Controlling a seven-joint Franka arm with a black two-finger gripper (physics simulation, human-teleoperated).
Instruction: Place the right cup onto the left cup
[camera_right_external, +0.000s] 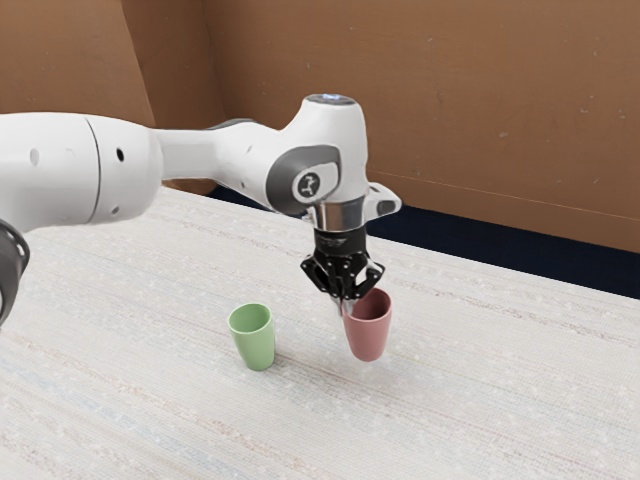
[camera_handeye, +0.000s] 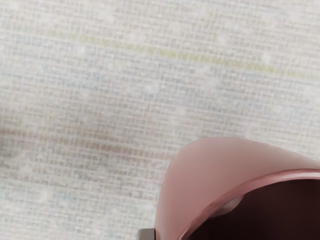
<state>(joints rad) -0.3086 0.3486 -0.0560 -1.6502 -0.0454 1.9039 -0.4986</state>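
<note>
The black gripper (camera_right_external: 345, 303) points down at the near-left rim of the pink cup (camera_right_external: 369, 328) in the exterior view. Its fingers are shut on the cup's wall, one outside and one within the rim. That cup is upright; whether its base touches the table I cannot tell. The pink cup (camera_handeye: 210, 175) also shows in the wrist view, its dark opening facing the camera, with a grey fingertip (camera_handeye: 146, 234) against its outer wall. Toward the exterior view's left, the green cup (camera_right_external: 254, 338) stands upright with its mouth up, apart from the pink one.
The pale, streaked table (camera_right_external: 450, 400) extends around both cups, with a strip of its surface between them. Behind its far edge are a dark blue floor (camera_right_external: 480, 242) and a brown wall (camera_right_external: 470, 100). The white arm reaches in above the table from the exterior view's left.
</note>
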